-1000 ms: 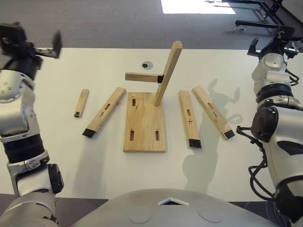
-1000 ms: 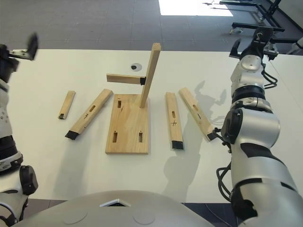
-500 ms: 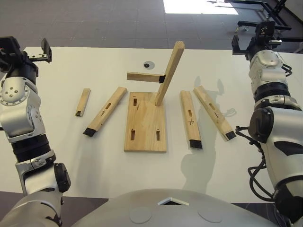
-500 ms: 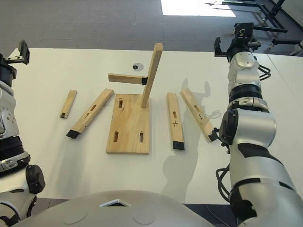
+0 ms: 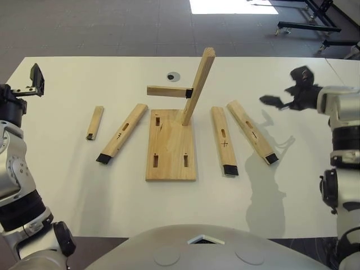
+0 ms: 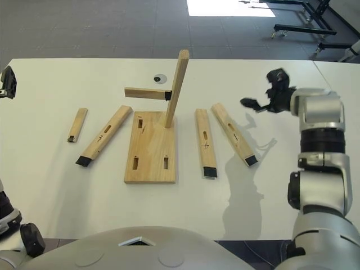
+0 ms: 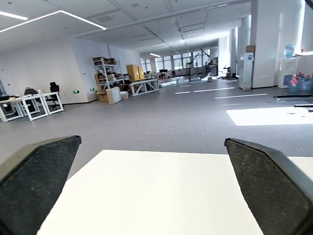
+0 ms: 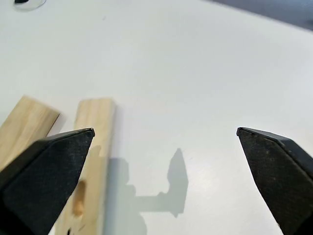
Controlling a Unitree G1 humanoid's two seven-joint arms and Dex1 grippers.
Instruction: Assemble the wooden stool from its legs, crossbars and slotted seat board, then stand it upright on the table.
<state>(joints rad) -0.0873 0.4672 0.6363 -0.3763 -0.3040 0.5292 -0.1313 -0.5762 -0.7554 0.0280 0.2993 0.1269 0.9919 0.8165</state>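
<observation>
My right gripper (image 6: pixel 261 89) hangs over the table (image 5: pixel 84 185) at about 2 o'clock from the board (image 5: pixel 171 145), just past the outer leg (image 5: pixel 251 131). Its fingers (image 8: pixel 46 166) are spread wide, holding and touching nothing. In its wrist view I see white tabletop between the pads and two wooden leg ends below one of them. My left gripper (image 7: pixel 152 142) is up at about 10 o'clock, at the table's left edge and well apart from every piece. It is also spread wide and empty, facing out over the far end of the table. I count one board, lying flat mid-table with three open slots showing. There are four legs. The upright leg (image 5: pixel 199 84) stands in the board's far right corner, leaning toward 1 o'clock. The left leg (image 5: pixel 122 133) lies at 9 o'clock. The inner leg (image 5: pixel 224 140) and the outer leg lie side by side at 3 o'clock, each with a dark foot toward me. There are two crossbars. The fitted crossbar (image 5: pixel 167 91) is joined to the upright leg partway up and points toward 9 o'clock, clear of the table. The loose crossbar (image 5: pixel 96 122) lies flat beyond the left leg, farthest out at 9 o'clock. A small round grommet (image 5: pixel 171 76) sits in the tabletop at 12 o'clock.
</observation>
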